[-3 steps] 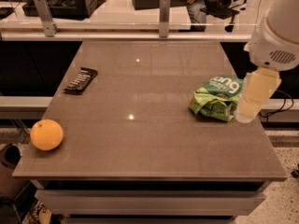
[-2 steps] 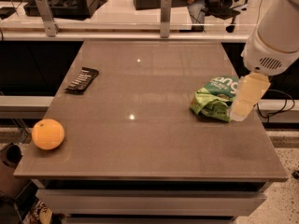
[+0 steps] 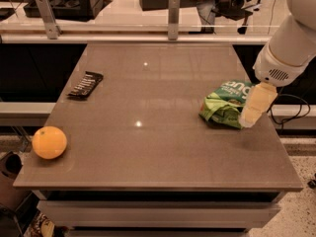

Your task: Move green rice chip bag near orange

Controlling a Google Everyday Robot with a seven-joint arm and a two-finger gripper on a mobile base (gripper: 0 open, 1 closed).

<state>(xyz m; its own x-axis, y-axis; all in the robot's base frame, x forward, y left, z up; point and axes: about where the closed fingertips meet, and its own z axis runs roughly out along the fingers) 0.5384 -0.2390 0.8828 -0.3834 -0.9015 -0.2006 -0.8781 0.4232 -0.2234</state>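
The green rice chip bag (image 3: 224, 104) lies crumpled on the right side of the brown table (image 3: 148, 152), its white lettering facing up. The orange (image 3: 49, 142) sits at the table's front left corner, far from the bag. My gripper (image 3: 255, 105) hangs from the white arm at the right, just over the bag's right edge, its cream finger pointing down at the table.
A small flat black bar (image 3: 85, 84) lies at the left of the table toward the back. A rail with two metal posts (image 3: 173, 10) runs along the far edge. A dark bin (image 3: 10, 177) stands on the floor below the front left corner.
The gripper has moved a little left and toward the bag's right edge. The bag, orange and black bar have not moved.
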